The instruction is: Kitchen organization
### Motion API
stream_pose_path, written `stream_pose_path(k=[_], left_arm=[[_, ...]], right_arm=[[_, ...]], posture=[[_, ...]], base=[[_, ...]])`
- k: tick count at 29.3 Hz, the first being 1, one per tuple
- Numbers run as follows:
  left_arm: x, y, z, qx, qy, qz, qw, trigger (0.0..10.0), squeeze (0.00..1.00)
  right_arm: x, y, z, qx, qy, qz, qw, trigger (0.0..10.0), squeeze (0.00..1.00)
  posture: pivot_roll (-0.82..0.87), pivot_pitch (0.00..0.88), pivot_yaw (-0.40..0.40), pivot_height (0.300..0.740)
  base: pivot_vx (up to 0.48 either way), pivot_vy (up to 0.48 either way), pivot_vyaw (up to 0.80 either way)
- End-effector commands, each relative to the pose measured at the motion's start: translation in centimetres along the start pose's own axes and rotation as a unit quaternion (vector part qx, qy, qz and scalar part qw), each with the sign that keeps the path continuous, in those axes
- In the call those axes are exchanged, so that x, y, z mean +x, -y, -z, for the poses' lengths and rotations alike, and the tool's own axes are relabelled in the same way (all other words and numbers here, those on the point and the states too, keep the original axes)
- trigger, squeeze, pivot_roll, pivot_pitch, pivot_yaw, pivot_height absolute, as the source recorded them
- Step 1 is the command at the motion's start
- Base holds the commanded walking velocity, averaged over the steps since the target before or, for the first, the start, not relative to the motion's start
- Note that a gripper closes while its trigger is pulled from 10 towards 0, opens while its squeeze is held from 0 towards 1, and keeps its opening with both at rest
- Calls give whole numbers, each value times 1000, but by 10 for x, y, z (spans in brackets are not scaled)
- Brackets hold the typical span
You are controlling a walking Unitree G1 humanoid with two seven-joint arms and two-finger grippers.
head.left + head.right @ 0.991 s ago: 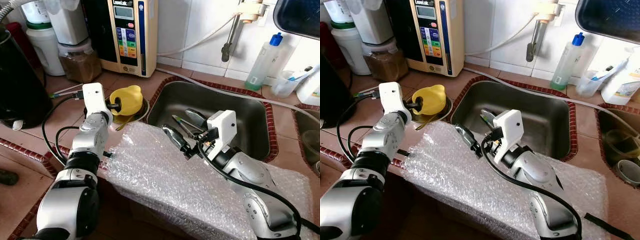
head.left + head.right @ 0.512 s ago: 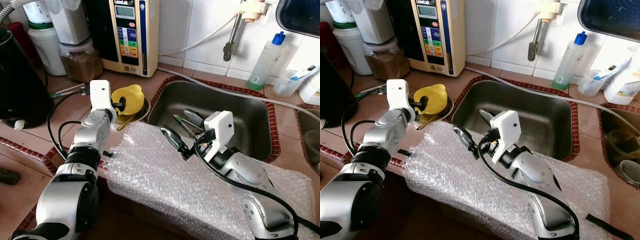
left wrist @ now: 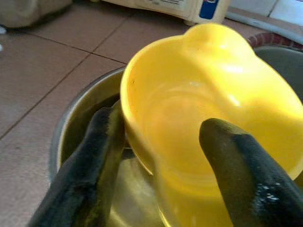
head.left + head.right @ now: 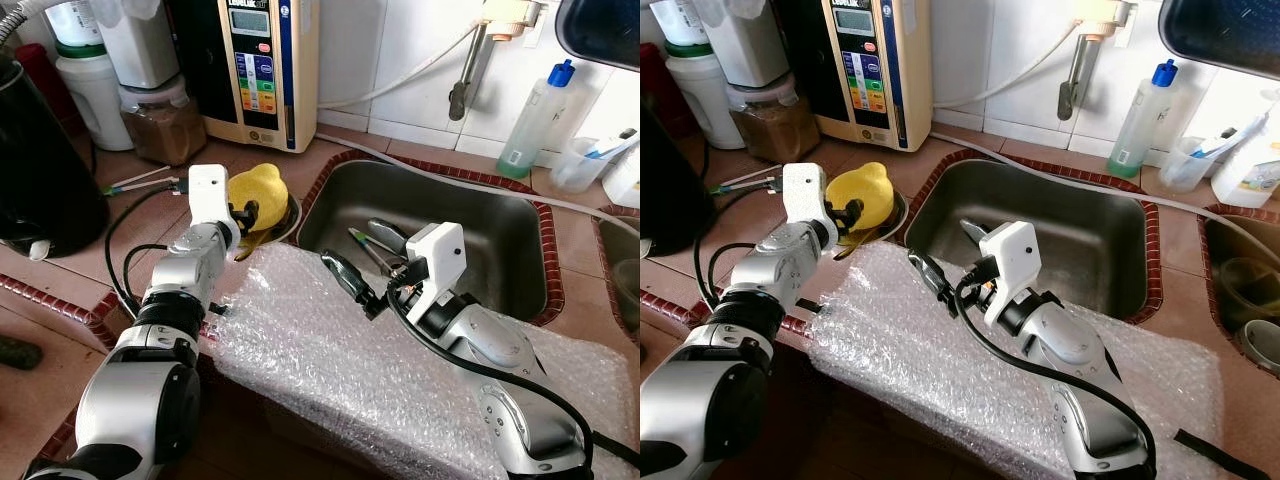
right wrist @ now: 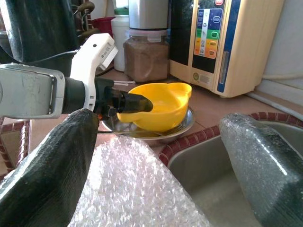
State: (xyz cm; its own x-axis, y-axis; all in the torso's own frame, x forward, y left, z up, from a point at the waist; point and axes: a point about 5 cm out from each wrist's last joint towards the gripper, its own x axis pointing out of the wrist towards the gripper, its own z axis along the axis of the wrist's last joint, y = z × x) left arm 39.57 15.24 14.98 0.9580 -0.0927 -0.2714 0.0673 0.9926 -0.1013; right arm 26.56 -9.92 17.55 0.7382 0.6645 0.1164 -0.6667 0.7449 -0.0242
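Yellow bowl (image 4: 255, 195), tilted inside a shallow steel dish (image 4: 886, 217) on the tiled counter (image 4: 120, 215), just beside the sink (image 4: 500, 225) rim. Left hand (image 3: 163, 156) is seen astride the bowl's near wall, one finger (image 3: 94, 156) outside, the other inside; firm closure cannot be told. Right hand (image 4: 365, 270) is held spread and empty above the bubble wrap (image 4: 330, 350) at the sink's near edge. Open counter is left between dish and water machine (image 4: 260, 60). Since a second ago, the left hand has advanced further onto the bowl.
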Motion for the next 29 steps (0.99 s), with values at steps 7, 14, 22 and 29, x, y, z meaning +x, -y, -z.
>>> stream_pose_path(k=[7,14,22,29], left_arm=[[0,5,-1,2,-3,17,1000,0,0],[-2,5,3,13,-5,32,999,0,0],[-6,-8,7,29,-8,21,999,0,0],[-12,-18,12,55,-17,33,998,0,0]], right_arm=[[-1,4,2,-26,-11,-3,1000,10000,0],[-16,27,9,-63,-45,-3,997,10000,0],[-16,34,7,-98,-63,-50,992,10000,0],[-16,30,8,-110,-72,-92,987,10000,0]], posture=[[-18,0,45,740],[-21,0,48,740],[-15,0,45,740],[-9,0,46,740]], base=[[0,0,0],[0,0,0],[0,0,0],[0,0,0]])
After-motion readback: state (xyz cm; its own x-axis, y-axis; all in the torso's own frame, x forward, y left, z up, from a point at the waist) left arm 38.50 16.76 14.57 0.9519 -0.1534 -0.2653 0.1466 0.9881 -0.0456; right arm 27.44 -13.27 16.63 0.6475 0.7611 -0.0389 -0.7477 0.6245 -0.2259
